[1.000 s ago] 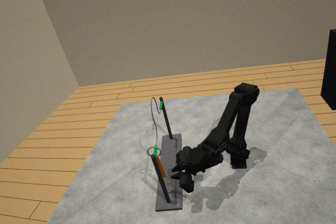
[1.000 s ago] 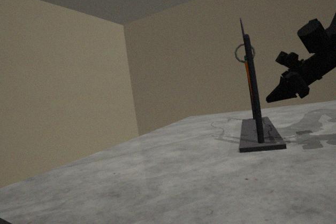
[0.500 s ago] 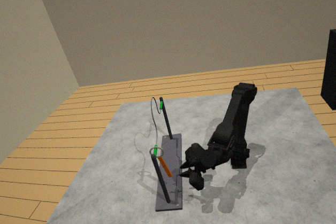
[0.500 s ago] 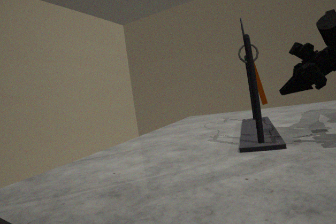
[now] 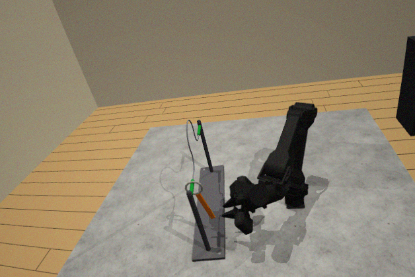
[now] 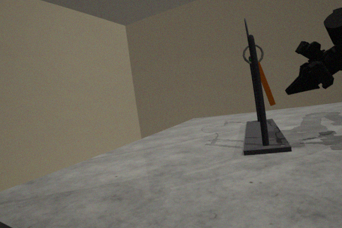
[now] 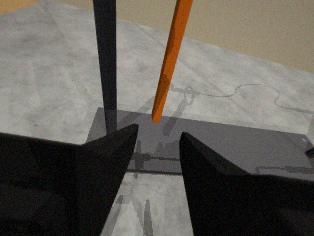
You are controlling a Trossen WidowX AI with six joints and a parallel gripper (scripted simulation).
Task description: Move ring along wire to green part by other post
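The ring (image 5: 201,187) (image 6: 262,53) hangs around the green part (image 5: 191,186) of the wire beside the near post (image 5: 198,221) (image 6: 257,90) (image 7: 106,60). Its orange handle (image 5: 205,205) (image 6: 266,84) (image 7: 170,65) slants down toward the arm. The thin grey wire (image 5: 193,162) rises and bends to the other green part (image 5: 199,129) at the far post (image 5: 205,147). My gripper (image 5: 223,210) (image 6: 287,92) (image 7: 159,133) is partly open and empty. Its fingertips are a short gap away from the handle's lower end, on the arm's side, and touch nothing visible.
A dark base plate (image 5: 214,182) (image 6: 251,142) (image 7: 250,145) carries both posts and lies on the grey marbled surface (image 5: 134,199). A black block (image 5: 406,92) stands at the right edge of the top view. Shadows of the arm and wire fall on the surface.
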